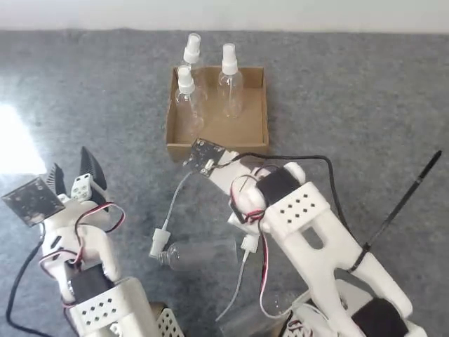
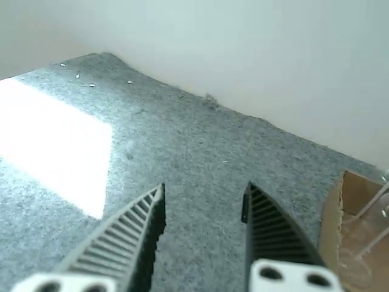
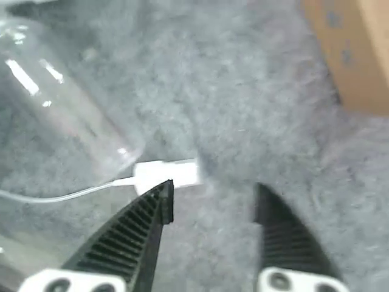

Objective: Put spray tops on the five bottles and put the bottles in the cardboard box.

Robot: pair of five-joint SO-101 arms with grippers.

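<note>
Toward the far side of the grey tabletop (image 1: 365, 105), three upright capped bottles (image 1: 229, 81) stand in the cardboard box (image 1: 252, 105), and another bottle (image 1: 200, 254) lies on its side nearer the arms. Right gripper (image 3: 213, 204): fingers wide, holding nothing, a loose spray top (image 3: 167, 173) just beside one fingertip. Left gripper (image 2: 203, 219): fingers wide, holding nothing, over bare tabletop left of the box.

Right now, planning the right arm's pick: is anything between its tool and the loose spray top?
Nothing visible does. The open right tool hangs close over the spray top on the table. A bottle lies off to the side, not between them.
</note>
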